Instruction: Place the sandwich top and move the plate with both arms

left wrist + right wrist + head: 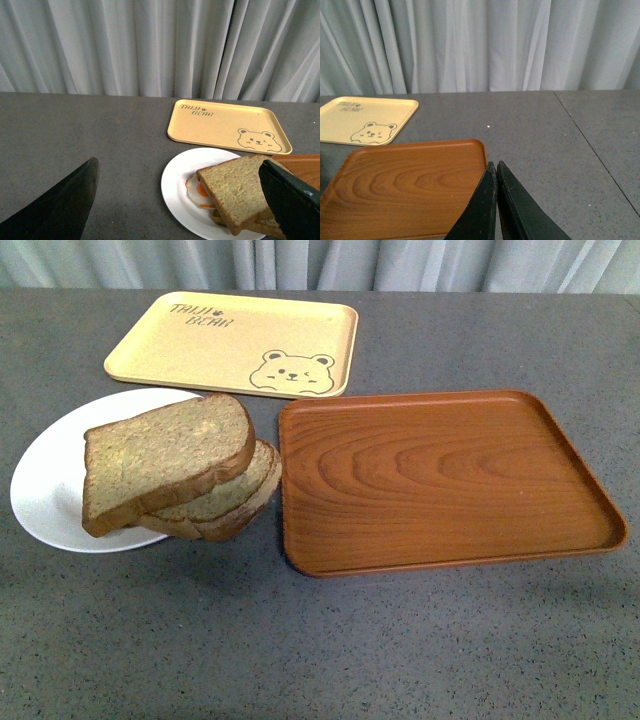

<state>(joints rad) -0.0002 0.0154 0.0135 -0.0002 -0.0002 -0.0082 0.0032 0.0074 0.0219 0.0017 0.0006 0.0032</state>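
Table (400, 660): grey, speckled, bears everything.
Wooden tray (440, 480): brown, bare, just right of the plate.
Bear tray (200, 345): yellow, behind the plate.
Plate (50, 480): white, front left.
Sandwich top (165, 465): lies askew atop the paler slices (235, 502) on the plate.
Fried egg (200, 191): peeks from under the bread.
Left gripper (177, 164): fingers spread wide, empty.
Right gripper (496, 163): fingers pressed together, grasping nothing, beside the wooden tray.

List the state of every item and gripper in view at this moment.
plate: flat on the table, not gripped.
sandwich top: lying tilted on top of the stack, not gripped.
lower bread slices: stacked on the plate.
fried egg: on the plate, partly under the bread.
yellow bear tray: bare.
wooden tray: bare.
left gripper: open, holding nothing.
right gripper: shut, holding nothing.
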